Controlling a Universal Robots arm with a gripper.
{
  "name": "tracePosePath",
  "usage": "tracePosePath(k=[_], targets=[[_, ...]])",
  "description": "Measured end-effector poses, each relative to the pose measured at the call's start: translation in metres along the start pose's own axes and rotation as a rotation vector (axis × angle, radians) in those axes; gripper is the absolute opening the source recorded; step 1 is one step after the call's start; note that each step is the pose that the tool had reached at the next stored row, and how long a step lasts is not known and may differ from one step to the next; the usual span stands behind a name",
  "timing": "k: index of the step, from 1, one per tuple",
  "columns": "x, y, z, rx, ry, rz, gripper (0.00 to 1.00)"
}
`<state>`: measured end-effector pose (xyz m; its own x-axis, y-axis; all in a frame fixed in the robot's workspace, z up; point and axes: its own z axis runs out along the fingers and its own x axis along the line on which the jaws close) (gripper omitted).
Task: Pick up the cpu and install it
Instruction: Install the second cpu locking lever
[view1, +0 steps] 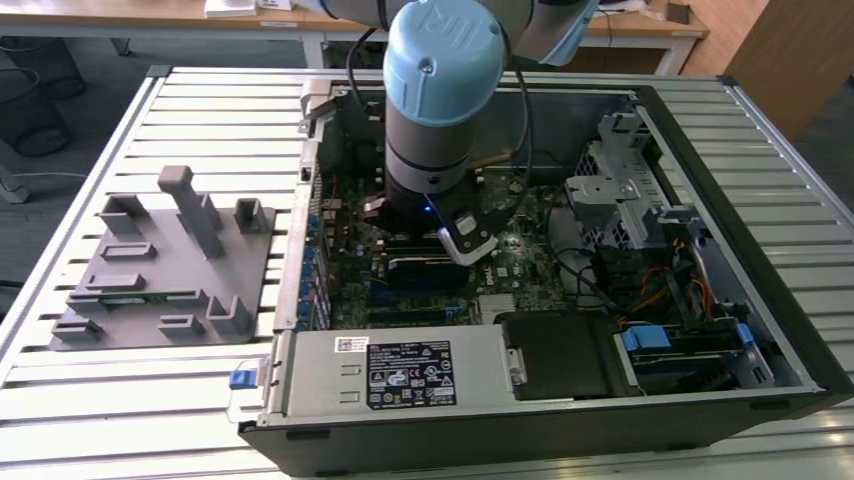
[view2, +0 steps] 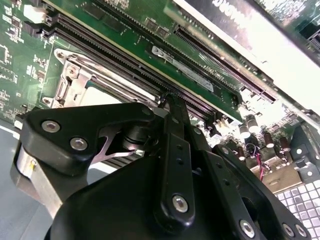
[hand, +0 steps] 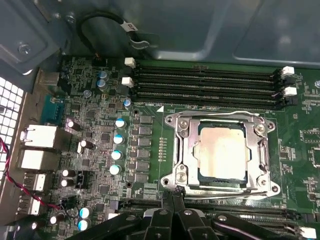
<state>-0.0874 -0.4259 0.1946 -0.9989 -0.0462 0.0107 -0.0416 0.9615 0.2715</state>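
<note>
The cpu (hand: 222, 152) is seen seated in the socket frame (hand: 181, 145) on the motherboard (hand: 150, 165). In the first wrist view it lies at one o'clock from the claw (hand: 172, 197), close by. The claw is drawn closed, gripping nothing. The open computer case (view1: 747, 150) is shown in the exterior view.

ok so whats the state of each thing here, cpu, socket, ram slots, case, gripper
cpu: seated flat in the socket, metal top exposed
socket frame: around the cpu's edges
ram slots: empty, no sticks in the four above the socket
case: lying on its side, side panel off, board exposed
gripper: empty, tips together at the socket's edge, just off the cpu
</note>
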Motion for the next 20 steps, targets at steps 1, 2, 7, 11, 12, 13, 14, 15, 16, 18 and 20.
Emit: tracePosePath(k=[1, 2, 7, 11, 12, 13, 14, 15, 16, 18, 20], targets=[[0.0002, -0.0001, 0.0001, -0.0041, -0.0001, 0.0, 0.11], [0.0003, -0.0001, 0.0004, -0.0078, -0.0003, 0.0, 0.11], [0.0006, -0.0006, 0.0023, -0.0166, -0.0007, 0.0, 0.11], [0.0017, -0.001, 0.0033, -0.0219, -0.0006, 0.0, 0.11], [0.0019, -0.0009, 0.0034, -0.0258, -0.0008, -0.001, 0.11], [0.002, -0.0009, 0.0036, -0.0308, -0.0014, -0.001, 0.11], [0.0022, -0.0009, 0.0036, -0.034, -0.0015, -0.001, 0.11], [0.0022, -0.0009, 0.0035, -0.0357, -0.0015, -0.001, 0.11], [0.0022, -0.0009, 0.0035, -0.0374, -0.0016, -0.001, 0.11], [0.0022, -0.0009, 0.0036, -0.0402, -0.0018, -0.001, 0.11], [0.0025, -0.0009, 0.0039, -0.041, -0.0018, -0.001, 0.11]])
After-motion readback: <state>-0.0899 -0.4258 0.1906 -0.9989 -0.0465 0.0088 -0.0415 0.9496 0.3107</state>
